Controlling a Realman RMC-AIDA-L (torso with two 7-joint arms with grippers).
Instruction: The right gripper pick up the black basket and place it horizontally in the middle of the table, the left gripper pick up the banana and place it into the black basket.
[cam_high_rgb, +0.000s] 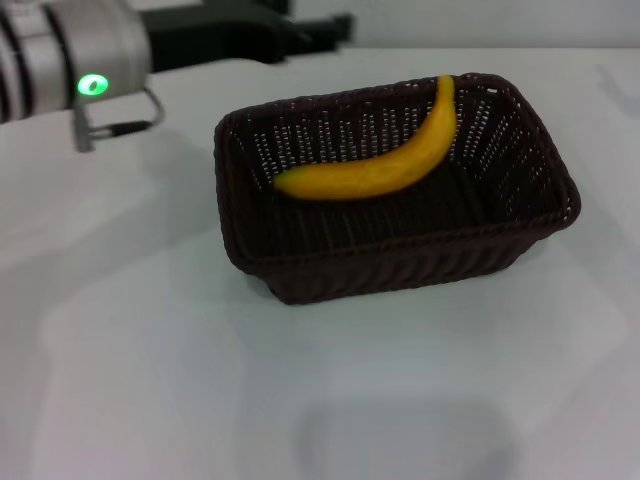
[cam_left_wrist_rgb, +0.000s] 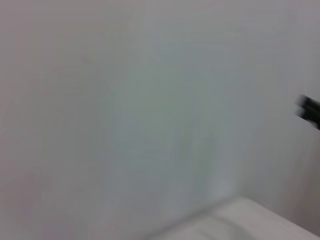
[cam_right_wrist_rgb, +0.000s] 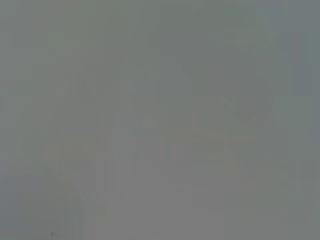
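- Where the white table (cam_high_rgb: 130, 360) fills your head view, it is the largest thing you see, and the left gripper (cam_high_rgb: 335, 30) hangs near the middle of its far edge.
- Next in size, the black basket (cam_high_rgb: 300, 275) sits flat near the middle of the table, to the right of that gripper and nearer to you than it, well apart from the fingers.
- The left arm's silver body with its green ring light (cam_high_rgb: 93, 85) is at the top left of your head view; its black fingers reach toward the far edge, and you cannot tell how wide they stand.
- The banana (cam_high_rgb: 385, 172) lies inside the basket, its thin end leaning up on the far right rim, clear of the gripper.
- Your right gripper is out of sight in every view; both wrist views give you only blurred pale surface, but for a black fingertip at the right edge of the left one.
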